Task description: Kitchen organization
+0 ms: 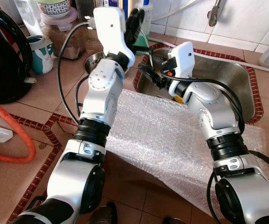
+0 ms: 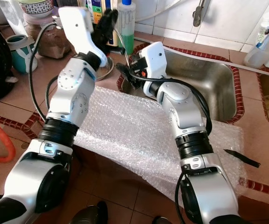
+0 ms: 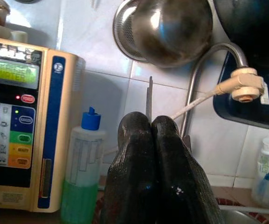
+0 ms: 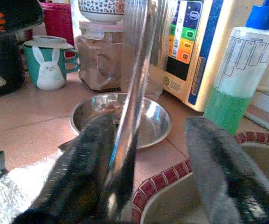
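My left gripper point(image 1: 134, 24) is raised above the counter's back edge, shut on a long thin metal utensil point(image 3: 149, 95) whose narrow end sticks out past the closed fingertips. The utensil point(image 4: 133, 84) hangs down to my right gripper point(image 1: 148, 73), which is at the sink's left rim. That gripper point(image 4: 150, 125) is open, and the shiny shaft runs between its fingers, close against one finger point(image 4: 90, 154). I cannot make out the utensil's lower end.
A steel sink point(image 1: 227, 79) lies at the right, with bubble wrap point(image 1: 171, 140) spread on the counter in front. A steel bowl point(image 4: 120, 116), a green soap bottle point(image 4: 232, 79), a teal rabbit mug point(image 1: 41, 53), a brown jar point(image 4: 97, 60) and a black appliance point(image 1: 3, 56) crowd the back left. An orange hose point(image 1: 13, 135) loops at the left.
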Robot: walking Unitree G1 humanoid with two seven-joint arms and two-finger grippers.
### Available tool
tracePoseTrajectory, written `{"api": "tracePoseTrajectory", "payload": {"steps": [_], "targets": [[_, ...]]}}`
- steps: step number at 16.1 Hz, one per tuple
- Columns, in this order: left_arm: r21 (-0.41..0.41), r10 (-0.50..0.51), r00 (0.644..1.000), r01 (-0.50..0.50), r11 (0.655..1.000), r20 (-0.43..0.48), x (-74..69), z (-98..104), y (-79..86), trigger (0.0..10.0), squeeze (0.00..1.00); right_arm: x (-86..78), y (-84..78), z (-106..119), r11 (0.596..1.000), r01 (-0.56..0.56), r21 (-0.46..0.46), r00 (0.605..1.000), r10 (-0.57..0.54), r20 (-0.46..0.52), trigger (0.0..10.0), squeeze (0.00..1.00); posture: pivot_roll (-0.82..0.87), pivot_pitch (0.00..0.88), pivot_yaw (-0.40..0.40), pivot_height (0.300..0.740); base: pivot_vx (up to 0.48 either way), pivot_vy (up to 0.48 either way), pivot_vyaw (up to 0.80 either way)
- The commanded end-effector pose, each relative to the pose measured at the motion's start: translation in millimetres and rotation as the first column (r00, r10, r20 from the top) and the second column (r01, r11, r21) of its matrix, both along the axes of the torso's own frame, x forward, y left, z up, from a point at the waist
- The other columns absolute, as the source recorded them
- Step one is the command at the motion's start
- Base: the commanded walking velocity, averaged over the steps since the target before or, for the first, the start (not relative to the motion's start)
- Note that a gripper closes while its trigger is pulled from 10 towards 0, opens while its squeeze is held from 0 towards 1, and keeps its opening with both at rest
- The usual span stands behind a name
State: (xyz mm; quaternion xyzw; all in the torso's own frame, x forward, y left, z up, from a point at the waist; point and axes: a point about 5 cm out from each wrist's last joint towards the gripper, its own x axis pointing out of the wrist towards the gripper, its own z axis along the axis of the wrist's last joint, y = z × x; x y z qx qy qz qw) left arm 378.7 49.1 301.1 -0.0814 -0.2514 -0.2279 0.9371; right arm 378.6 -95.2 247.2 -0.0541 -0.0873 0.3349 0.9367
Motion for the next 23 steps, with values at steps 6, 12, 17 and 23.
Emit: {"api": "tracePoseTrajectory", "payload": {"steps": [6,12,17,23], "targets": [[0.082,0.012,1.0,-0.013,0.997,0.009,-5.9,-7.6,-8.2,0.0,0.0,4.7,-3.8,4.8,0.998,0.068,0.006,0.998,-0.068,0.015,0.0,0.0,-0.01,0.157,0.02,0.74,0.0,0.0,0.0],[0.081,0.056,0.998,-0.055,0.995,-0.008,-5.1,-11.2,-4.0,0.0,0.0,6.1,-6.6,1.7,0.995,0.099,0.006,0.995,-0.099,0.001,0.0,0.0,-0.01,0.16,0.017,0.74,0.0,0.0,0.0],[0.062,0.056,0.995,-0.051,0.997,-0.085,-8.2,-28.5,-5.2,0.0,0.0,5.5,-5.5,-7.5,0.991,0.131,-0.011,0.991,-0.131,-0.016,0.0,0.0,0.0,0.163,0.014,0.74,0.0,0.0,0.0],[-0.017,0.009,0.982,-0.012,1.0,-0.187,-8.9,-45.0,-6.9,10.0,1.0,6.4,-7.6,-9.9,0.985,0.174,0.002,0.985,-0.174,-0.011,0.0,0.0,0.01,0.16,0.02,0.74,0.0,0.0,0.0]]}}
